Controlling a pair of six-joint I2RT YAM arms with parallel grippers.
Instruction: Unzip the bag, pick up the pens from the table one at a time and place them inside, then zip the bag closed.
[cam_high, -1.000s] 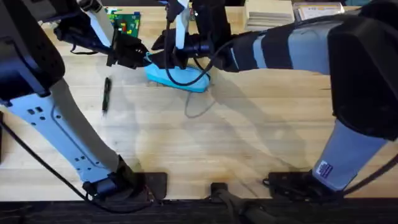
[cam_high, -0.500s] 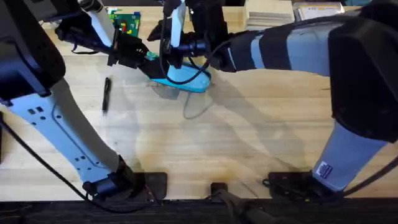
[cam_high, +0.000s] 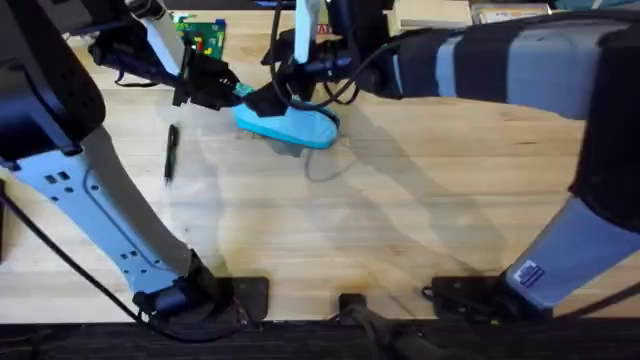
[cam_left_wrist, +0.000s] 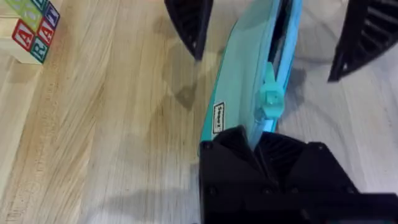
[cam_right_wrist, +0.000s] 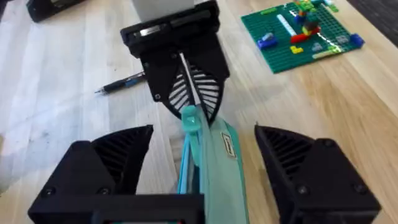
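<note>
The light blue bag (cam_high: 295, 127) lies at the back of the table (cam_high: 330, 230). My left gripper (cam_high: 232, 91) is shut on the bag's near end (cam_left_wrist: 258, 140), just below the zipper pull (cam_left_wrist: 272, 99). My right gripper (cam_high: 282, 98) hovers open over the bag, one finger on each side of the bag (cam_right_wrist: 211, 171). In the right wrist view the left gripper (cam_right_wrist: 189, 112) pinches the bag's tip. One dark pen (cam_high: 170, 152) lies on the wood left of the bag, also seen as the pen (cam_right_wrist: 121, 83) beside the left gripper.
A green brick plate (cam_high: 203, 38) sits behind the left gripper, and letter blocks (cam_left_wrist: 31, 31) lie nearby. Flat boxes (cam_high: 432, 18) stand at the back right. The right arm's cable (cam_high: 320, 165) hangs over the bag.
The right arm has lifted and shifted right, uncovering more of the bag. The bag's right end has swung slightly. The left gripper has kept its hold and the pen has stayed put.
</note>
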